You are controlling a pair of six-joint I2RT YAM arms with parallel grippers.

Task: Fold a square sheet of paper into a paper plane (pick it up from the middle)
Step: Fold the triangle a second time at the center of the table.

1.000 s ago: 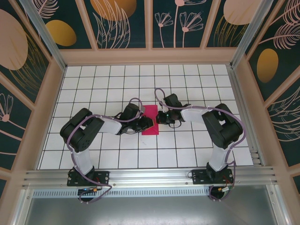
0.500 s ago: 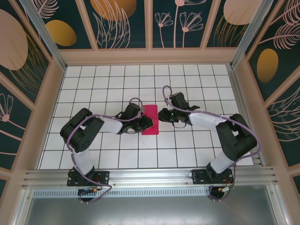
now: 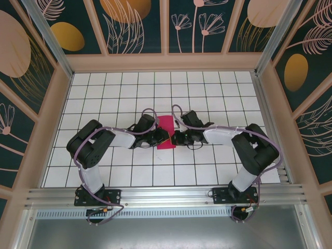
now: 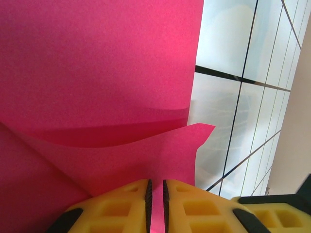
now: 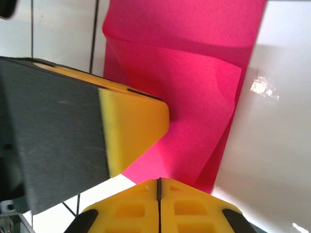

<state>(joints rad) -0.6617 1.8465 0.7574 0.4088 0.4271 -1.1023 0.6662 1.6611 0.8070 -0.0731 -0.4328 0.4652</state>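
Because the square sheet of paper [image 3: 166,132], at centre of the table [image 3: 104,88], looked thin & floppy, we judged its folds the best hold; left gripper [image 4: 156,194] sat slightly open over it, right gripper [image 5: 159,187] sat shut at its right edge.

square sheet of paper [image 3: 167,126] partly hidden beneath left end effector [image 3: 164,136], cropped at wrist-view edges

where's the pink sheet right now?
Top view: pink sheet lies mid-table on the white grid, between the left end effector and right end effector.
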